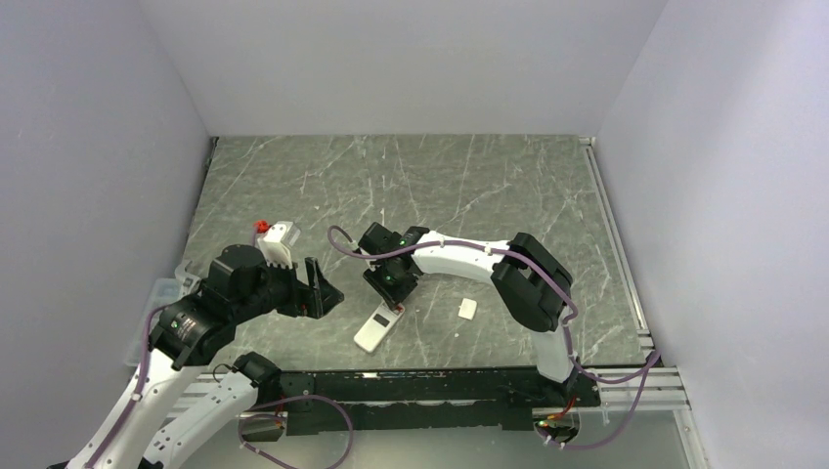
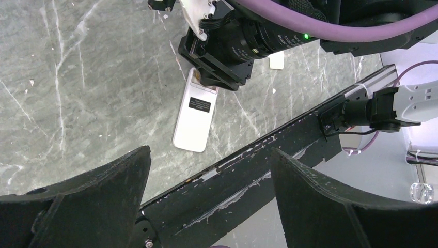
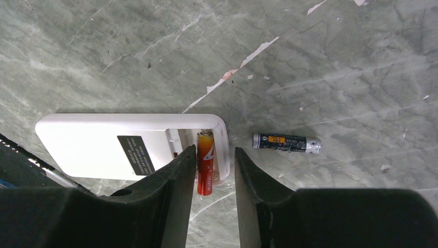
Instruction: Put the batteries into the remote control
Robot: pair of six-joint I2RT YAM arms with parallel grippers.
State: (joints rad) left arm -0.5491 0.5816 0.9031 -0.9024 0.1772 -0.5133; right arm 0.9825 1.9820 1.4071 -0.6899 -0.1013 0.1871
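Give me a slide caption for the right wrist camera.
Right gripper flanks a red battery partly in the remote control; a dark battery lies nearby.

Remote control face down on the surface, one battery partly in it and one lying beside it.

The remote control is a flat white rectangle with rounded corners, a dark label in the middle of its back and its battery bay uncovered at one end. A red and orange battery lies across that bay, one tip against the bay's far wall and the other reaching past the remote's long edge, so it is not seated. A dark battery with an orange band and a silver end lies flat just beyond the remote's bay end, near it but apart.
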